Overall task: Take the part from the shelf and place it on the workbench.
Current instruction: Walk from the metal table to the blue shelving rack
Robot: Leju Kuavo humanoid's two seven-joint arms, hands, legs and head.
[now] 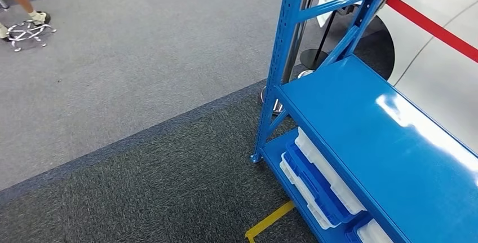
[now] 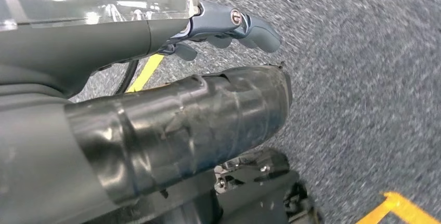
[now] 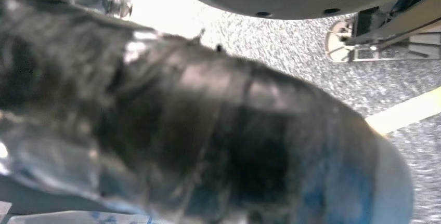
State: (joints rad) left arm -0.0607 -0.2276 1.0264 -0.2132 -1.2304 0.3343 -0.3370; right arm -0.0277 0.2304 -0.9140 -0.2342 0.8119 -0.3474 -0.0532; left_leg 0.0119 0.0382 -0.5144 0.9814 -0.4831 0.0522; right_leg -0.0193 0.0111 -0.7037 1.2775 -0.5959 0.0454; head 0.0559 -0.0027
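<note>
A blue metal shelf (image 1: 383, 141) stands at the right of the head view, its upper board bare and glossy. On the board below lie white bins (image 1: 327, 169) and a blue bin (image 1: 315, 189); I cannot make out a part in them. My left hand (image 2: 182, 120) hangs over the grey carpet, its tape-wrapped thumb apart from the fingers (image 2: 244, 26), with nothing between them. My right hand (image 3: 208, 130) is a dark blur close to the lens, and its fingers are hidden.
Grey carpet spreads left of the shelf, with yellow floor tape (image 1: 270, 220) by its foot. A person's leg (image 1: 22, 0) and a chair base (image 1: 31, 31) are far left. Behind the shelf stand a stanchion base (image 1: 313, 57), a red belt (image 1: 434, 29) and a white body (image 1: 439, 79).
</note>
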